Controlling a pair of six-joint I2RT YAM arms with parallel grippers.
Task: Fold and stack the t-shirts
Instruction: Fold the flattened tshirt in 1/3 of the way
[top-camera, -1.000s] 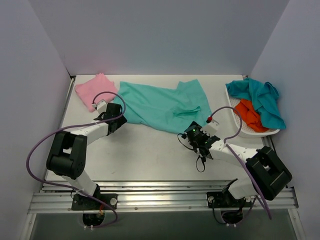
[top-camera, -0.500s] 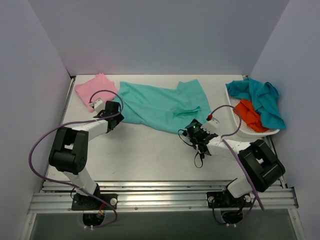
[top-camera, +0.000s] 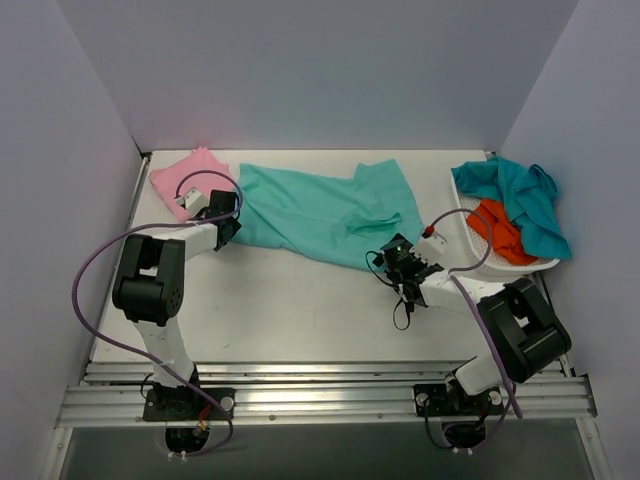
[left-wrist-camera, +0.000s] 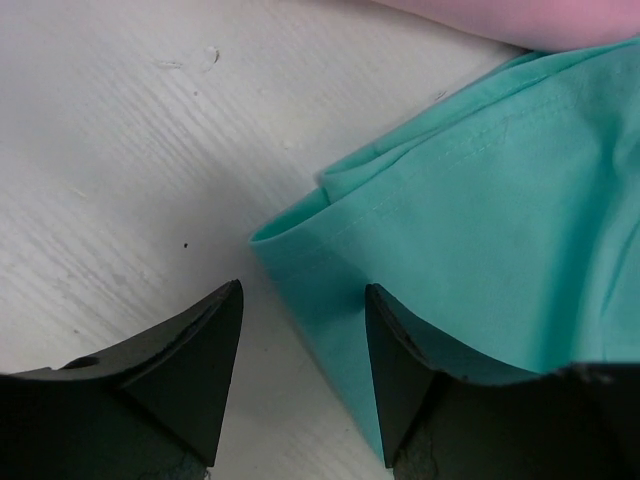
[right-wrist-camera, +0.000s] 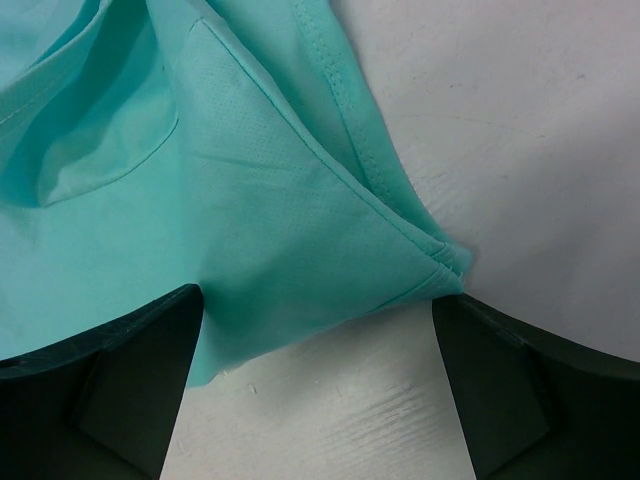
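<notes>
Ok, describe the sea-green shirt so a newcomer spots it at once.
On the white table, look at the middle of the far half, between the pink t-shirt at left and the basket holding a teal t-shirt and an orange t-shirt at right. The light sea-green t-shirt is the only one spread wide.

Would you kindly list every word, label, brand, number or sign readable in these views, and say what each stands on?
None: no text can be read on the sea-green t-shirt, the pink t-shirt, the teal t-shirt, the orange t-shirt or the table.
</notes>
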